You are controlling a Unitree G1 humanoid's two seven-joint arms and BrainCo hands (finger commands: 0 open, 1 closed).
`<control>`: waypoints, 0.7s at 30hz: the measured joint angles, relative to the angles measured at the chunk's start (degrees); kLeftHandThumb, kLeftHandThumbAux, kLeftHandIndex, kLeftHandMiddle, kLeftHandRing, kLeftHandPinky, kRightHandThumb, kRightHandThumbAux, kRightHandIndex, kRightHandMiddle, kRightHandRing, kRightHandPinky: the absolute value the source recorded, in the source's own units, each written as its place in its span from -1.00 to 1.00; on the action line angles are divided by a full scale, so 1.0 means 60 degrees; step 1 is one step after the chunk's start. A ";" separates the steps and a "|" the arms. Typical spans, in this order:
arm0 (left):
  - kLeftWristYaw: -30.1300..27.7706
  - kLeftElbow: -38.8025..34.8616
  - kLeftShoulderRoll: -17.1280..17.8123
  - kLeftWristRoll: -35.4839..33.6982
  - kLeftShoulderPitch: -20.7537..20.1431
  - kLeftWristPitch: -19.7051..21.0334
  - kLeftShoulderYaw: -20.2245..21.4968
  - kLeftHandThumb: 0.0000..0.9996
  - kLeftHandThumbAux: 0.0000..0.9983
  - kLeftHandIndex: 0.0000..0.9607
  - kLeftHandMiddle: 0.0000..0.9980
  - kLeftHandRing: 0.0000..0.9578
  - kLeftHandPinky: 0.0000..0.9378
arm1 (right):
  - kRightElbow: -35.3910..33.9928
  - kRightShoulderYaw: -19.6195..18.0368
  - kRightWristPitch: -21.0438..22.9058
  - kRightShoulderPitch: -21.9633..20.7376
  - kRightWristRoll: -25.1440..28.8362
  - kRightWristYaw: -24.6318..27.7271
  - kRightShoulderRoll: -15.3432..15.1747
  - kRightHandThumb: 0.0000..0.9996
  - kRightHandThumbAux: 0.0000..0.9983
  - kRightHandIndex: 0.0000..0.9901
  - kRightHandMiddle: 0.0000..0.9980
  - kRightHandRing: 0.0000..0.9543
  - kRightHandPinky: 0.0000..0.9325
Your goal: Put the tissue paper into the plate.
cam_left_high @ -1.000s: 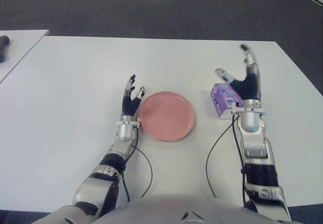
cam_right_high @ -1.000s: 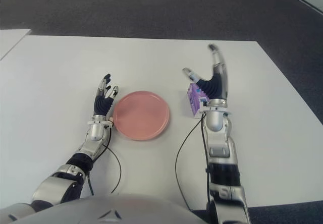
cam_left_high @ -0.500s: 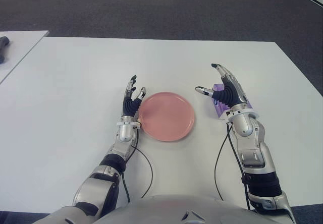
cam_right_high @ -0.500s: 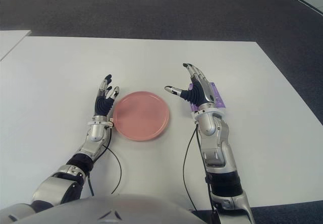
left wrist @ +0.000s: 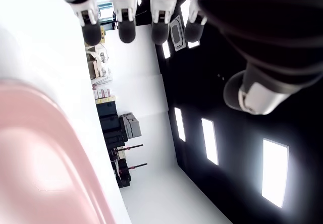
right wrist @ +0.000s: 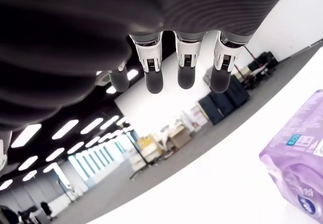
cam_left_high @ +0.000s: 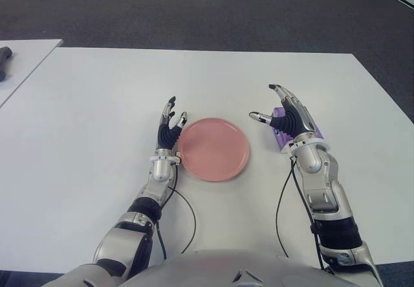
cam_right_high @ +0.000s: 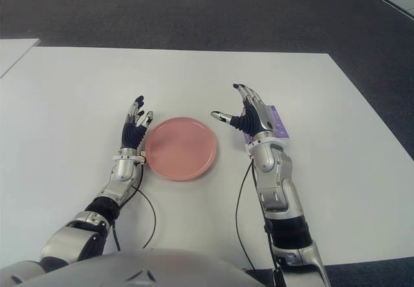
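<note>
The right hand [cam_left_high: 289, 116] is hovering with its fingers [right wrist: 185, 67] stretched out wide and its thumb splayed toward the plate [cam_left_high: 213, 148], gripping nothing. The tissue paper [cam_left_high: 289, 134], a purple pack, is lying on the white table [cam_left_high: 97, 106] just under and behind that palm, on the side away from the plate, mostly hidden by the hand in the eye views. The right wrist view is showing the pack apart from the 4 fingers, with bare table between them.

The left hand [cam_left_high: 169, 127] is showing just beside the plate's edge, on the side away from the pack, fingers relaxed and extended, empty.

The grasp is not yet made, so the main risk is probably the closing itself. The pack looks soft and slick, and with the palm sitting over it rather than around it, curling fingers could be pushing it farther from the plate or pinching only 1 corner, letting it sag and slip during the carry. A low sweep toward the plate could also be nudging the rim and sliding the plate against the left hand.
</note>
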 measured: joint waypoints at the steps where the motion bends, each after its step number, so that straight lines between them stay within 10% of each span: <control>1: -0.0004 -0.0001 0.0000 -0.0001 0.0004 0.0000 0.0004 -0.97 -0.10 -1.00 -1.00 -1.00 -1.00 | 0.0066 0.0026 0.0018 -0.0042 -0.0038 -0.0005 -0.0019 -0.76 -0.20 -1.00 -1.00 -1.00 -1.00; 21: 0.0000 -0.0002 -0.0011 0.0000 0.0009 0.0083 0.0043 -0.99 -0.06 -1.00 -1.00 -1.00 -1.00 | 0.1512 0.0166 0.0295 -0.0577 -0.0391 -0.0851 -0.0215 -0.75 -0.15 -1.00 -1.00 -1.00 -1.00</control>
